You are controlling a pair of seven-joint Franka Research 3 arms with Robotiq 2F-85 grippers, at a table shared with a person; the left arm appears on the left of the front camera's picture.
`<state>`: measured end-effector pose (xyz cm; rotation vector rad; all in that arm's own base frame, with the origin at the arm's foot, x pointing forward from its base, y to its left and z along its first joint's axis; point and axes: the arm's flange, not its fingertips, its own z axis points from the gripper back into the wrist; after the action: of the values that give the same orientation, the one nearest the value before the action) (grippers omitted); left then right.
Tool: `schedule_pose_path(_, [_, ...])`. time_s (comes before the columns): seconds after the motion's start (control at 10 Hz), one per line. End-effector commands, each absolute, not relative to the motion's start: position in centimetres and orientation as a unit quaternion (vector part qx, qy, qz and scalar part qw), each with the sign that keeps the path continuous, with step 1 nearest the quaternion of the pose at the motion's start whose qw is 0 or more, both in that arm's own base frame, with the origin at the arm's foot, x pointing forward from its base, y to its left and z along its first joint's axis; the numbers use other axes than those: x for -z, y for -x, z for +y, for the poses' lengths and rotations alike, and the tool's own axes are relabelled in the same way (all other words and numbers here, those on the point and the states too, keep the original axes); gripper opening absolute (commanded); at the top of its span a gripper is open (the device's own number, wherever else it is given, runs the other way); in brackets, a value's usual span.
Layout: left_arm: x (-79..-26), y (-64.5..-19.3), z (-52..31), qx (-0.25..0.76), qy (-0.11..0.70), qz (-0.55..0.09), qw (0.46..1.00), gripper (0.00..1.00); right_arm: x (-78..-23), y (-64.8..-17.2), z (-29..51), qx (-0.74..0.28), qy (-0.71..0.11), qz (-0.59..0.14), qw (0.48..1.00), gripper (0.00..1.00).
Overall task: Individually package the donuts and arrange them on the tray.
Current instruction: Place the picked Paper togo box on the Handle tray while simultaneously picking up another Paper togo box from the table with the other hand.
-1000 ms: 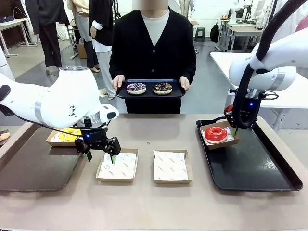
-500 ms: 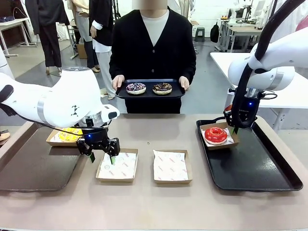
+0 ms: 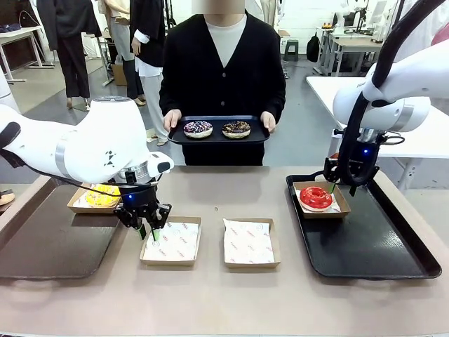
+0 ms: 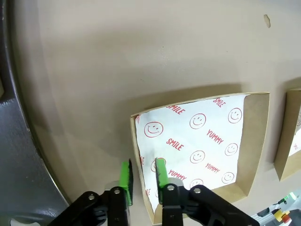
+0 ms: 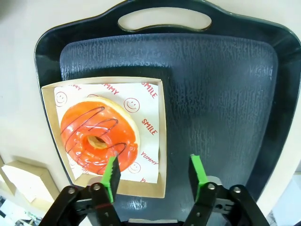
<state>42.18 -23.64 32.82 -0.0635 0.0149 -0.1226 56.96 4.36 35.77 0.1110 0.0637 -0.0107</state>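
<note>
The glossy red-iced donut (image 3: 316,197) (image 5: 99,139) lies in a paper-lined box (image 5: 157,141) on the black tray (image 3: 372,242) (image 5: 221,94). My right gripper (image 3: 338,184) (image 5: 154,178) hovers open just above that box's edge. The yellow-iced donut (image 3: 99,196) sits in a box behind my left arm. A person holds a small tray (image 3: 219,138) with the dark sprinkled donut (image 3: 198,128) and the chocolate sprinkled donut (image 3: 236,128). My left gripper (image 3: 149,229) (image 4: 143,173) straddles the left wall of an empty lined box (image 3: 170,241) (image 4: 197,141), pads narrowly apart.
A second empty lined box (image 3: 250,243) (image 4: 292,141) lies beside the first at the table's middle. A dark tray (image 3: 49,242) (image 4: 19,179) lies at the left, close to my left gripper. Bare tabletop runs along the front edge.
My left gripper's fingers have drawn much closer together over the empty box's left wall. My right gripper has lifted slightly off the red donut's box, which has settled flat on the tray.
</note>
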Motion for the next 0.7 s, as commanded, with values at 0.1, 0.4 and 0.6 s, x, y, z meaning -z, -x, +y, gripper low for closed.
schedule_pose_path(0.1, [-33.0,-42.5,-24.0,0.046,0.023,0.017,0.999,0.00,-36.0,-56.4,3.9,-0.006,-0.073,0.029,0.997,1.00])
schedule_pose_path(0.4, [-33.2,-42.5,-23.9,0.044,0.024,0.019,0.999,0.00,-36.8,-55.6,3.4,-0.010,-0.077,0.021,0.997,1.00])
schedule_pose_path(0.6, [-33.7,-42.6,-23.7,0.046,0.029,0.020,0.998,0.00,-37.9,-54.6,2.5,-0.018,-0.101,0.012,0.995,1.00])
